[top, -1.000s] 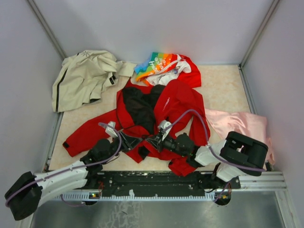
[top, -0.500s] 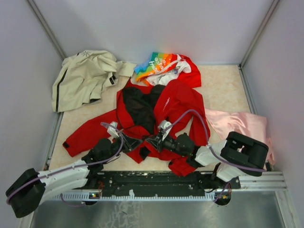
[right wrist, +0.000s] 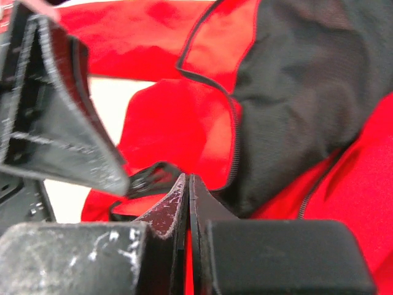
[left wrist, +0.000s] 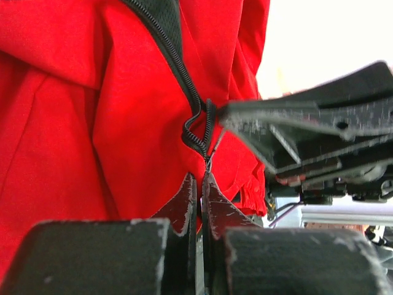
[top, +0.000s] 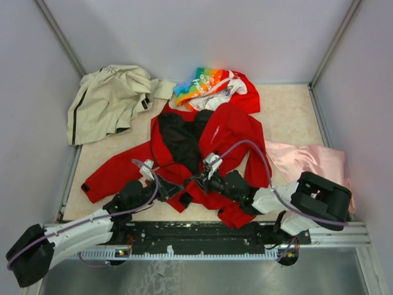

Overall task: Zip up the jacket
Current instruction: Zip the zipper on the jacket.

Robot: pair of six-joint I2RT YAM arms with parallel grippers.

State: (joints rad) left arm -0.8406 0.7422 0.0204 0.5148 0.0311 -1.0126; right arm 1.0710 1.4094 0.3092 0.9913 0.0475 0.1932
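Two claws are closed on the jacket [top: 233, 132]: left claw [left wrist: 198, 179] grips the zipper [left wrist: 195, 136] end, right claw [right wrist: 186, 179] pinches the zipper beside it. Jacket lies spread open on the table [top: 288, 117].

We see two white-shelled arms, left arm [top: 80, 228] and right arm [top: 270, 198], each with chunky black joint housings. Lilac cables [top: 242, 142] run along both. Left pincer [left wrist: 198, 184] and right pincer [right wrist: 187, 183]: black wedge fingers, tips scuffed grey-white, blocky black bodies. Small white camera module [top: 212, 163] per wrist. Black base rail [top: 202, 232].
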